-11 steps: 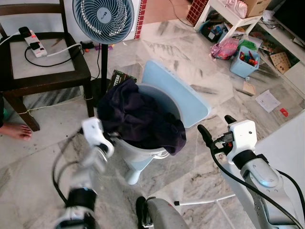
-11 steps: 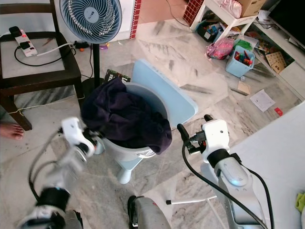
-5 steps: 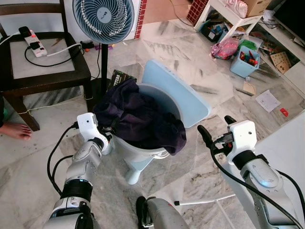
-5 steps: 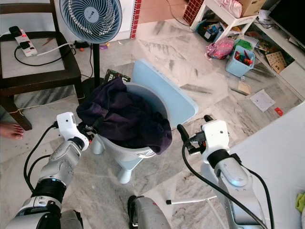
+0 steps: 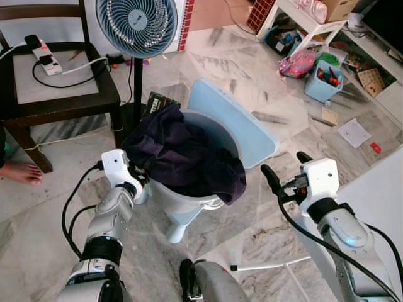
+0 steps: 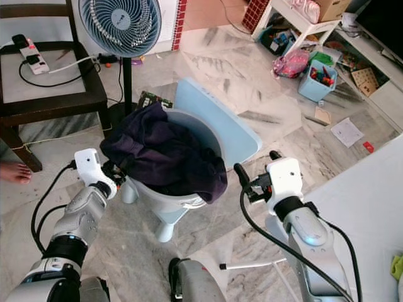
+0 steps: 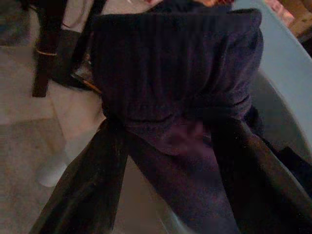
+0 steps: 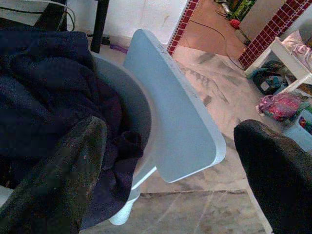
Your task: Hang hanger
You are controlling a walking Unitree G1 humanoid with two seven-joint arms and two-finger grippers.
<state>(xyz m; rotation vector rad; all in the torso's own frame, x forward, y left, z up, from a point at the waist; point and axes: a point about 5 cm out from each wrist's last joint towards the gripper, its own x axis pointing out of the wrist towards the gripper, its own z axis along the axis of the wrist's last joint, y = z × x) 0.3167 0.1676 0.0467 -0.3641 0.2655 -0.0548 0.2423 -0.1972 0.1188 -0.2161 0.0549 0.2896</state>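
Observation:
A dark navy garment (image 5: 186,157) is heaped in a pale grey bucket (image 5: 189,202) that stands on a light blue stool (image 5: 234,123). My left gripper (image 5: 140,178) is at the bucket's left rim. In the left wrist view its fingers (image 7: 83,185) pinch a bunched fold of the garment (image 7: 175,97). My right gripper (image 5: 283,165) hangs open to the right of the bucket, apart from it, with nothing between its fingers (image 8: 73,165). In the right wrist view the stool (image 8: 170,112) and garment (image 8: 44,92) lie ahead.
A standing fan (image 5: 136,25) and a dark wooden chair (image 5: 63,104) with a power strip (image 5: 43,53) stand behind the bucket. A person's bare foot (image 5: 19,173) is at the left. Toys and a blue bin (image 5: 322,78) lie far right. A white rod (image 5: 271,265) crosses the floor near me.
My left arm has moved a little to the left, outward from the bucket, and settled at its left rim on the garment. The right arm has stayed still.

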